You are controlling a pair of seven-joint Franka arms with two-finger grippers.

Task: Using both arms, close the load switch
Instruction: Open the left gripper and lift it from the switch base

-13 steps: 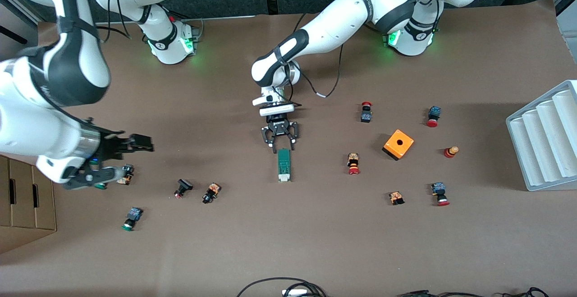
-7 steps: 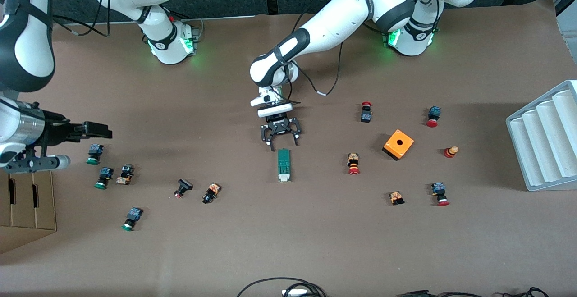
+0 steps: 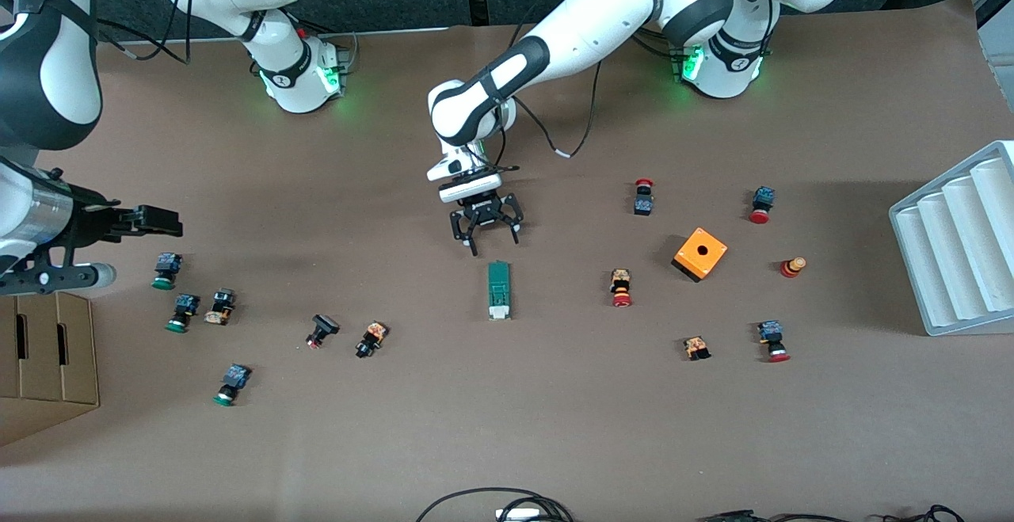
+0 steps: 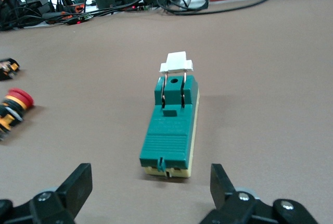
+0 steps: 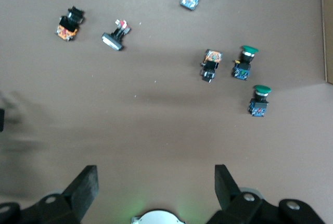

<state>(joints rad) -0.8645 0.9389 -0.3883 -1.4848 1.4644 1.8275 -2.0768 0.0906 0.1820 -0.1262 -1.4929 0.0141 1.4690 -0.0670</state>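
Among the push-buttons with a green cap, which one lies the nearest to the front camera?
The green-capped push-button lying alone, lowest in the front view, toward the right arm's end of the table. The other two sit together, farther from the camera, near the cardboard box.

An orange box [image 3: 699,253] with a round hole in its top sits on the brown table cover [image 3: 554,427]. Push-buttons ring it: a red-capped one [image 3: 643,196] at 10 o'clock, another [image 3: 762,205] at 2, an upright red-and-yellow piece [image 3: 792,267] at 3, a red-capped unit [image 3: 772,341] at 5, a small orange-bodied part [image 3: 696,347] at 6, a lying red button [image 3: 620,287] at 8. A white ribbed rack [image 3: 958,241] lies well apart at 3 o'clock. Toward the right arm's end, green-capped buttons [image 3: 165,270] cluster near a cardboard box [image 3: 40,363].
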